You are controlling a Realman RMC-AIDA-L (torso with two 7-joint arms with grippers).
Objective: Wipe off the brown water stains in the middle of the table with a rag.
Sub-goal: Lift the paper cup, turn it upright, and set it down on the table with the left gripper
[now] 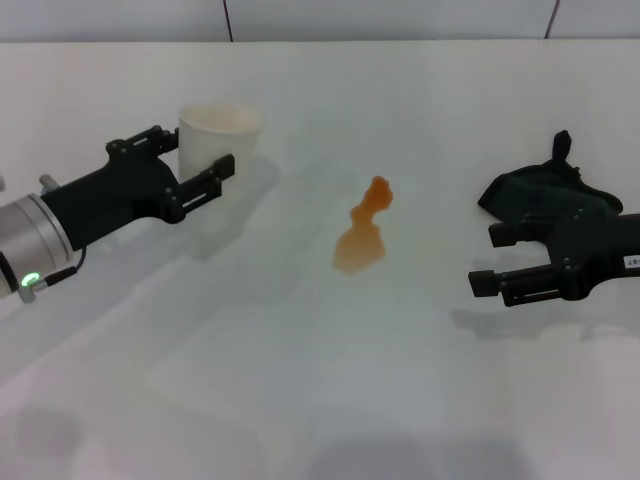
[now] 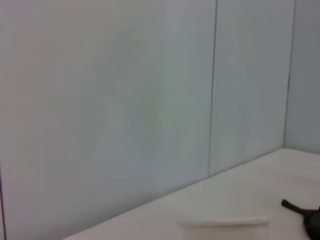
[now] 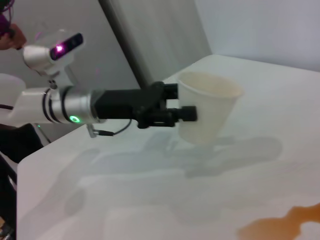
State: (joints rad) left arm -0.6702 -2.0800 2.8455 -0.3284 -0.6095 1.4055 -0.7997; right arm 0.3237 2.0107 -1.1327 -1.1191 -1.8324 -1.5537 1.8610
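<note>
Wiping hasn't begun: the brown water stains (image 1: 362, 232) sit whole on the table (image 1: 300, 400). Right of them, the right gripper (image 1: 490, 257) hangs spread by the unlifted rag (image 1: 535, 192) (left gripper (image 1: 203, 160), beyond the stains' other side, clasps a cup (image 1: 217, 135)).

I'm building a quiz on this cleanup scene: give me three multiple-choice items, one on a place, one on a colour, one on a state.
1. Where does the rag lie?
A. by the right gripper
B. on the stain
C. inside the cup

2. What colour are the brown water stains?
A. green
B. orange-brown
C. blue

3. What does the left gripper do?
A. hangs apart from everything
B. presses the rag
C. grips the cup

Key:
1 A, the black cloth sits on the table just behind the right gripper.
2 B, the blotch mid-table shows it.
3 C, its fingers close around the cup's wall.
</note>
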